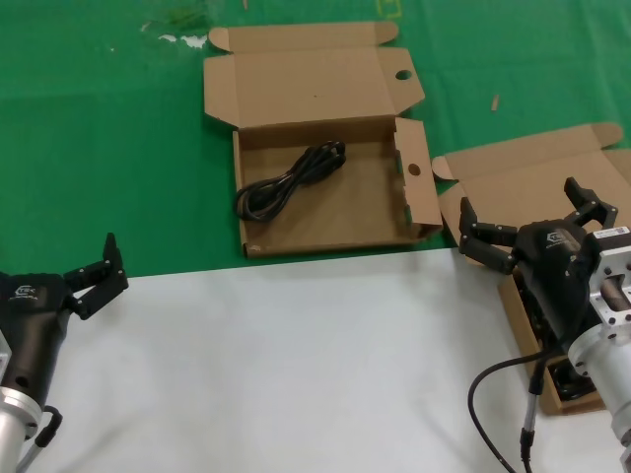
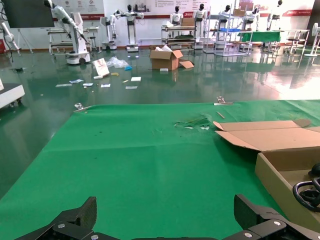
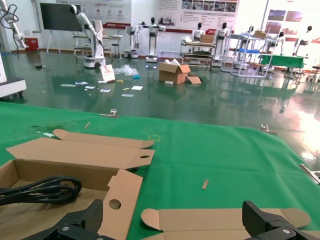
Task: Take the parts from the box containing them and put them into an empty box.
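Observation:
The wide shallow carton with round finger holes (image 1: 306, 89) lies open at the back centre, with one looped black cord (image 1: 291, 182) inside it. The taller carton with the plain eared lid (image 1: 532, 177) is open at the right; black cords (image 1: 570, 382) show in it, mostly hidden by my right arm. My right gripper (image 1: 527, 212) is open and empty above that carton's open lid. My left gripper (image 1: 99, 276) is open and empty at the front left, over the white surface's edge. The right wrist view shows the holed carton (image 3: 75, 155), its cord (image 3: 45, 190) and the plain lid (image 3: 225, 220).
Green cloth (image 1: 99, 148) covers the far half of the table and a white sheet (image 1: 296, 365) the near half. The left wrist view shows the holed carton (image 2: 280, 165) and cord (image 2: 307, 192) off to one side. Small scraps (image 1: 182, 39) lie at the back.

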You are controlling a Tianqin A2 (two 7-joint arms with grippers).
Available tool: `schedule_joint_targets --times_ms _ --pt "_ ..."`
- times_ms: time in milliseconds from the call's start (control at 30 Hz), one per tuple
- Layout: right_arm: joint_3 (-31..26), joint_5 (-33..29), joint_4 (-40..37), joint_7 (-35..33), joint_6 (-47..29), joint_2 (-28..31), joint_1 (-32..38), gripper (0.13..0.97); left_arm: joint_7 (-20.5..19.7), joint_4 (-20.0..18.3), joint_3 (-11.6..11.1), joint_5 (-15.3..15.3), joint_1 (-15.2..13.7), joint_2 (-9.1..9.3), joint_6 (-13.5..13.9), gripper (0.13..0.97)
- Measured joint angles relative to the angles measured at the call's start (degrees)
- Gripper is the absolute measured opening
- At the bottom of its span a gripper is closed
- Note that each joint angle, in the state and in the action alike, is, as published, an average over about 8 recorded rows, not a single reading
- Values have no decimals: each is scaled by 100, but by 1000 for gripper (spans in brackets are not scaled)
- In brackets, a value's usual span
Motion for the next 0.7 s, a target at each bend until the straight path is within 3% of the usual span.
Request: schedule_joint_targets --times_ms 700 --pt "0 0 0 0 0 0 0 966 0 0 0 0 0 0 0 966"
